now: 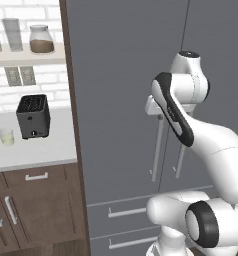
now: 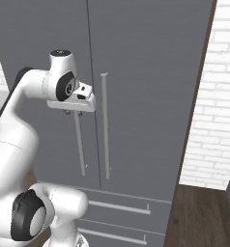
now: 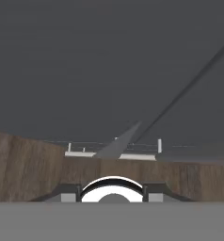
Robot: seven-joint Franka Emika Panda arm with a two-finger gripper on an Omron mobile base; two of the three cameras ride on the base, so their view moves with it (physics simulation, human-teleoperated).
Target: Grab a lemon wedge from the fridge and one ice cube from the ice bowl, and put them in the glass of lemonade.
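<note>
Far left on the tabletop (image 1: pixel 46 150), the glass of lemonade (image 1: pixel 6 136) sits just left of the black toaster (image 1: pixel 33 116). To the right, the fridge (image 1: pixel 116 75) is shut, tool (image 2: pixel 73 114) right at its left door handle (image 2: pixel 80 144); can't tell if it's spread or pressed together.

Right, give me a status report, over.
Pincer at the top of the left fridge handle, open or shut unclear. Fridge doors closed. Glass of lemonade on the counter beside the toaster.
</note>
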